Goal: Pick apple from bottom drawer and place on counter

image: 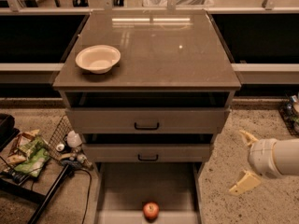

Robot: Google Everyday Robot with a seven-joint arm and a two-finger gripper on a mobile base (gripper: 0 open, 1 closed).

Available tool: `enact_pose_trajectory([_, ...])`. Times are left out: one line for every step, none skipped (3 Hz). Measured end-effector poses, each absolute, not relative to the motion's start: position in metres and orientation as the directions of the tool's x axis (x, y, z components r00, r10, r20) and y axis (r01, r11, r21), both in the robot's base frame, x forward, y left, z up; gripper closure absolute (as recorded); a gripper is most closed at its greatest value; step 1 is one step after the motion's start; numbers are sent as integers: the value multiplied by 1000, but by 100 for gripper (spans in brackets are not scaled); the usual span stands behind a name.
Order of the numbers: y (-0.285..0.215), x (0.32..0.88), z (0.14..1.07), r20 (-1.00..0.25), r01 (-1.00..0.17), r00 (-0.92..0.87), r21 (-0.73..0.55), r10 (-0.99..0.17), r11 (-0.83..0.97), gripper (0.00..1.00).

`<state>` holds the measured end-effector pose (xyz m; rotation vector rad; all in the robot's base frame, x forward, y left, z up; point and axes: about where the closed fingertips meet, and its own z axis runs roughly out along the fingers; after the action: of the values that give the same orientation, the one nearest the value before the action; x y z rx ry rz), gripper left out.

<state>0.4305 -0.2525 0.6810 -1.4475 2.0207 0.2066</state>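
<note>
The apple (pixel 151 210), small and red-orange, lies on the floor of the pulled-out bottom drawer (pixel 121 185), near its front edge at the bottom of the view. The counter (pixel 159 50) is the glossy grey-brown cabinet top with light reflections. My gripper (pixel 239 162) is at the right, over the speckled floor beside the cabinet, to the right of and a little above the apple. Its two cream fingers (pixel 244 183) are spread apart with nothing between them.
A cream bowl (pixel 97 58) stands on the counter's left side. Two upper drawers with black handles (pixel 146 125) are slightly pulled out. A wire basket (pixel 63 139) with bottles and snack packets sits on the floor at the left. Dark shelving runs behind the cabinet.
</note>
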Motion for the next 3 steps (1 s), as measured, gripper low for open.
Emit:
enact_pose_trajectory([-246,435,659,-592,-894,-203,-212,-780,394,0])
enact_pose_trajectory([-224,436,607,-672,-885,-198,-190,-713,424,0])
enact_pose_trajectory([-203,449,557,-749,-874,-124,-228,-651,429,0])
